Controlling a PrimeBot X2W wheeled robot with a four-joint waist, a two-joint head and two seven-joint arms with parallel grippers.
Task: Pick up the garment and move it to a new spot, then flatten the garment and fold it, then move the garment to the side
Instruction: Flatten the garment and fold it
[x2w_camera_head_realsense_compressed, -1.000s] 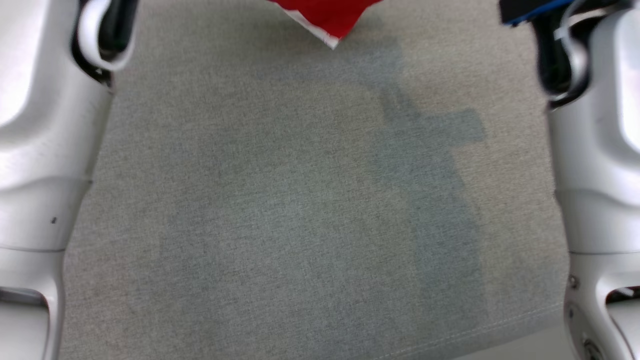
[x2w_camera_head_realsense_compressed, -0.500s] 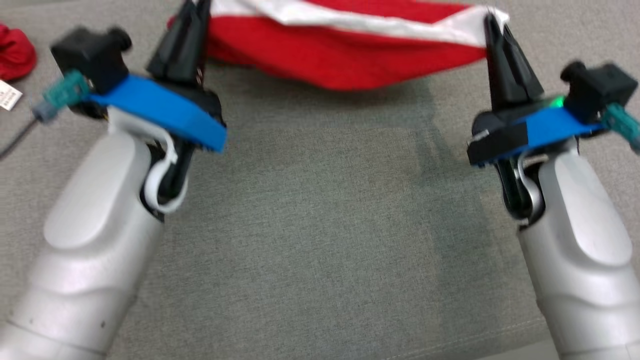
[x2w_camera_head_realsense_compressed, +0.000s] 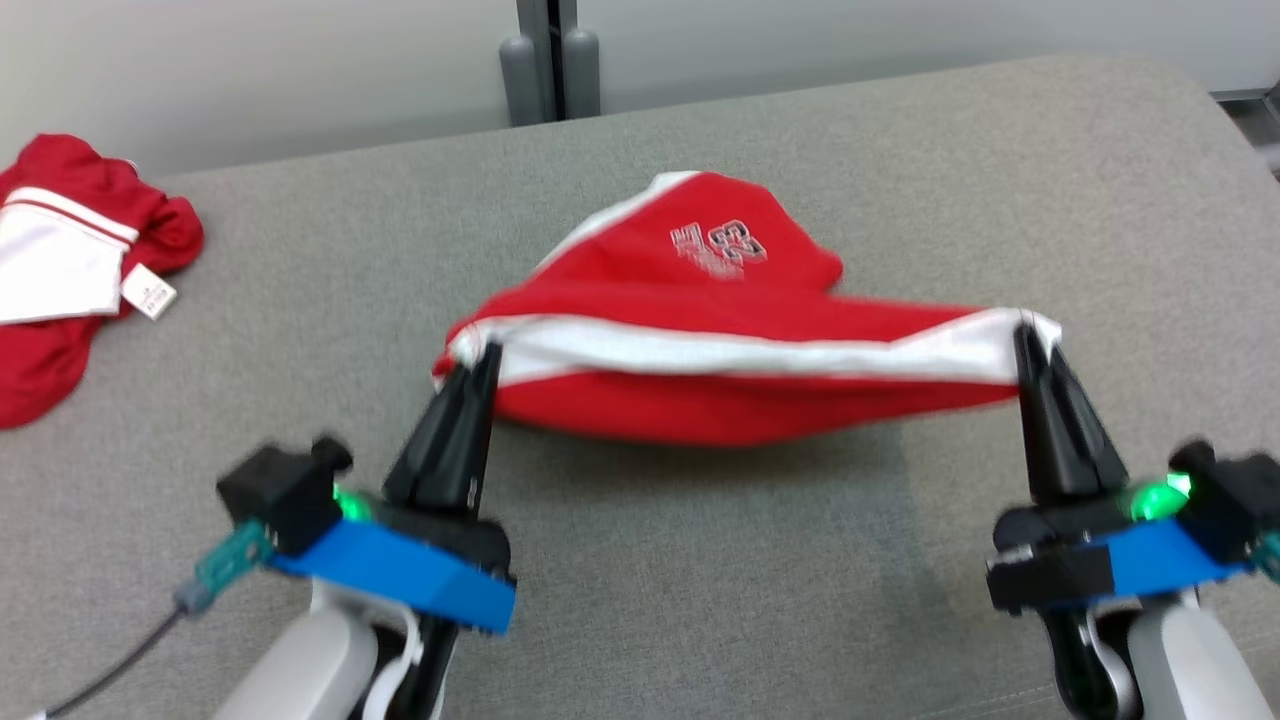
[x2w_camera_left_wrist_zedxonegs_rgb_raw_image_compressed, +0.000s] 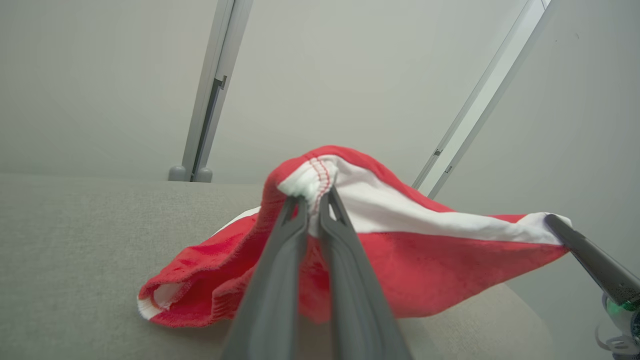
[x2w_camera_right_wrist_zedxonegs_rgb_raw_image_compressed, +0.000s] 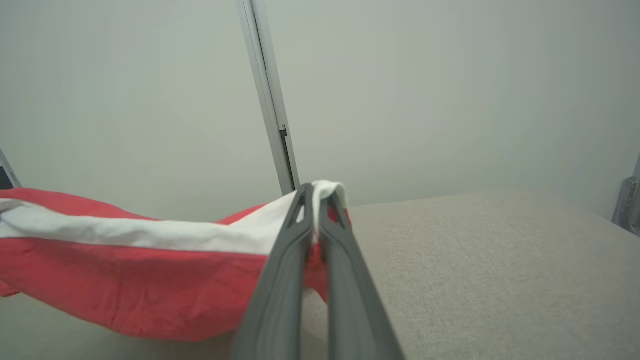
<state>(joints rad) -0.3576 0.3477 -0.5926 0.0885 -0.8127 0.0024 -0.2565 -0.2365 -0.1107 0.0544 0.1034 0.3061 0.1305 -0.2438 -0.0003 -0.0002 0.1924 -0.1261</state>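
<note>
Both the left gripper (x2w_camera_head_realsense_compressed: 487, 352) and the right gripper (x2w_camera_head_realsense_compressed: 1022, 335) are clamped on opposite ends of the white band (x2w_camera_head_realsense_compressed: 740, 355) of the red garment (x2w_camera_head_realsense_compressed: 720, 410), which is stretched between them with its far part resting on the grey cushion (x2w_camera_head_realsense_compressed: 700, 600); lowering both evenly, edge taut, should flatten it.

The bench (x2w_camera_head_realsense_compressed: 700, 620) is covered in grey woven fabric, and its far right corner is rounded. At its left edge lies a crumpled red and white cloth (x2w_camera_head_realsense_compressed: 60, 262), with a small white label (x2w_camera_head_realsense_compressed: 150, 293) sticking out toward the middle. Behind the far edge, a grey upright post (x2w_camera_head_realsense_compressed: 548, 60) stands against the pale wall (x2w_camera_head_realsense_compressed: 250, 80).
</note>
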